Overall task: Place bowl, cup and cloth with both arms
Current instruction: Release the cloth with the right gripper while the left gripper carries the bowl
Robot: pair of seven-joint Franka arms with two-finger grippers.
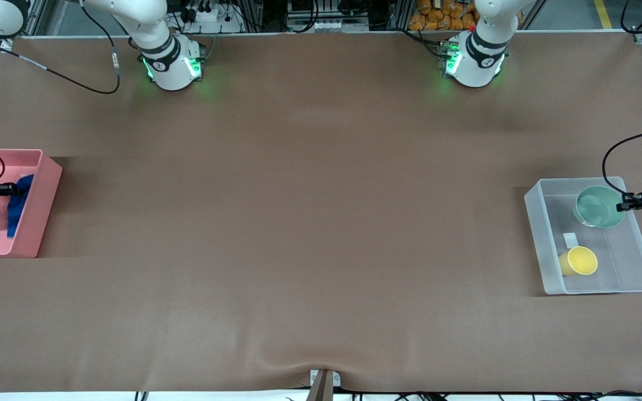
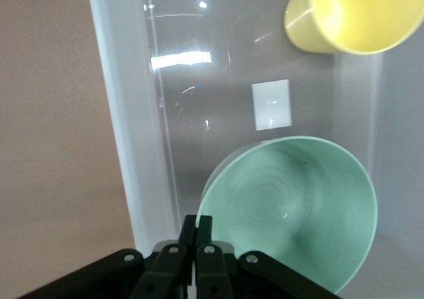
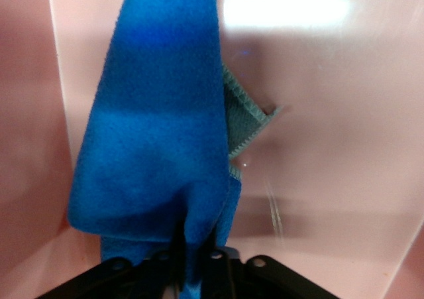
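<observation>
Two arms work at opposite ends of the brown table, and we take the things from largest to smallest. At the right arm's end stands the pink bin; at the left arm's end stands the clear bin.

The cloth hangs into the pink bin, pinched at its top by the right gripper. In the right wrist view the cloth drapes straight down from the closed fingers, its long axis running from the gripper toward the bin floor, with a pale stitched edge showing at one fold.

The bowl sits tilted in the clear bin, at the end farther from the front camera. The left gripper has its fingers closed on the bowl's rim; the left wrist view shows the bowl with the rim caught between the fingers and its open mouth facing the camera.

The cup stands upright in the same bin, nearer the front camera than the bowl, mouth turned upward. We judge the left arm the only one placed to reach it, since it lies just along the bin from the bowl.
</observation>
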